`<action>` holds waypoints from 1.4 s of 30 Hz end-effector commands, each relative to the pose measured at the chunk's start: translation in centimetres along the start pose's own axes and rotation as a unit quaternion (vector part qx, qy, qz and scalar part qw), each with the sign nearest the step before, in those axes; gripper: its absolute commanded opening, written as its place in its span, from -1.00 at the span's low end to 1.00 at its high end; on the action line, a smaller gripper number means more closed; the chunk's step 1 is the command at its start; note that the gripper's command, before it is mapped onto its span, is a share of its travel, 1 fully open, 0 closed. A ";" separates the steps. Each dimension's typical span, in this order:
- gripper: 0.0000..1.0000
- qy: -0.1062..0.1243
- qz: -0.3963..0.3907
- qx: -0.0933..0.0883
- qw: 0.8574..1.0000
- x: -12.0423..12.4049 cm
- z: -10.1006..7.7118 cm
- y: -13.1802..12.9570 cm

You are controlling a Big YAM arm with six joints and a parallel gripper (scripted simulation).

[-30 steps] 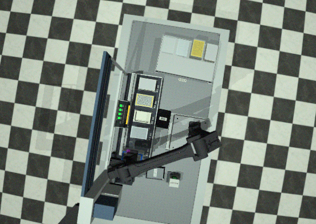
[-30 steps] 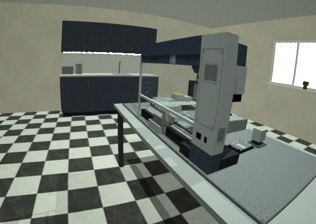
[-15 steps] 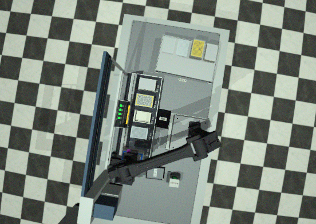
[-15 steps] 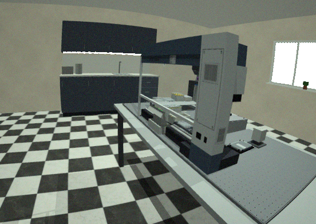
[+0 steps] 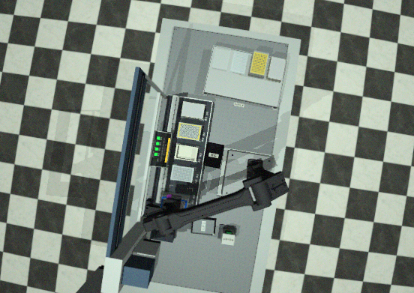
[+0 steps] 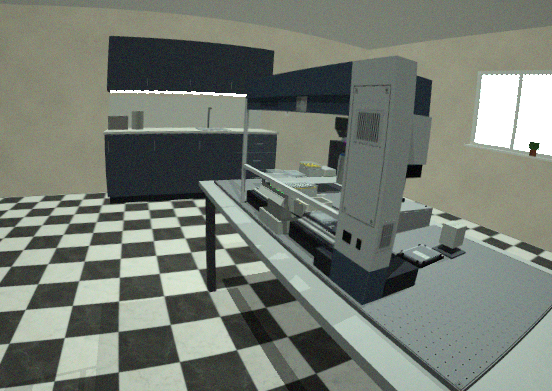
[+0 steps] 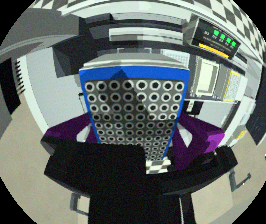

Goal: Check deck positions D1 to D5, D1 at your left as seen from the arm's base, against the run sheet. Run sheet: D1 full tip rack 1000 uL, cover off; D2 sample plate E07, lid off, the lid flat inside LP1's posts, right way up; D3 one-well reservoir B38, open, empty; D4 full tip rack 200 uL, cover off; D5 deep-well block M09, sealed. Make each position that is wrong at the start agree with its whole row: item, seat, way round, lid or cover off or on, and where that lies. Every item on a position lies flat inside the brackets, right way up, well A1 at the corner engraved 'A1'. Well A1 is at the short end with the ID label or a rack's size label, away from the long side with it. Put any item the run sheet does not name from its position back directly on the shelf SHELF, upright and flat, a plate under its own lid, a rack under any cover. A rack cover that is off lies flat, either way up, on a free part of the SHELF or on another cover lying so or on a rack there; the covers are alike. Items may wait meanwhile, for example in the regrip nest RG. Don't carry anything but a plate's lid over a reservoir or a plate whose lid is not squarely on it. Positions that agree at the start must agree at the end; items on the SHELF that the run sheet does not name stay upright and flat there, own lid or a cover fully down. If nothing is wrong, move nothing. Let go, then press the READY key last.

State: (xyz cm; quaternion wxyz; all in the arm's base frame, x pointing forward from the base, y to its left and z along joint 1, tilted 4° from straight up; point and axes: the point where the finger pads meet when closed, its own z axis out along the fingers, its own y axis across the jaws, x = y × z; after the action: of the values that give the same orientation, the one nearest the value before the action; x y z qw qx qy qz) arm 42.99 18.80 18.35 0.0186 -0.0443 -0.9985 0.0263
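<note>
My gripper (image 5: 172, 200) (image 7: 134, 111) is at the near end of the deck row, shut on a blue-framed tip rack (image 5: 163, 204) (image 7: 133, 106). In the wrist view its purple fingers stand on both long sides of the rack, whose top shows rows of tip holes with no cover. Along the row beyond it lie a grey well plate (image 5: 182, 173), a cream one-well reservoir (image 5: 187, 153), a yellow-framed tip rack (image 5: 189, 131) and a white-topped block (image 5: 193, 110). In the exterior view the machine tower hides my gripper and most of the deck.
The shelf (image 5: 240, 85) at the far end carries two pale covered items (image 5: 221, 58) (image 5: 240, 62), a yellow rack (image 5: 259, 63) (image 6: 310, 166) and another pale item (image 5: 277, 68). A black labelled pad (image 5: 214, 155) lies beside the deck. A small nest (image 5: 203, 226) and the green key (image 5: 228, 230) sit near my forearm.
</note>
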 end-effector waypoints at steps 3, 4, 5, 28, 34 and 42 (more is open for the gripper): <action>-1.00 -0.007 0.000 -0.003 1.000 -0.7 0.8 -0.1; -1.00 -0.007 0.000 -0.003 1.000 -0.8 0.9 -0.1; -1.00 -0.008 0.001 -0.004 1.000 -0.8 1.0 -0.2; -1.00 -0.009 0.001 -0.004 1.000 -0.8 4.3 -0.2; -1.00 -0.007 0.001 -0.003 1.000 -0.8 5.3 -0.2; -1.00 -0.016 0.001 -0.008 1.000 -1.1 5.8 0.0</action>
State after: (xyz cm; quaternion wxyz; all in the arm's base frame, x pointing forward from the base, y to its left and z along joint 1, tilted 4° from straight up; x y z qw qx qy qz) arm 42.57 18.31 11.77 0.0229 -0.0438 -0.9984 0.0282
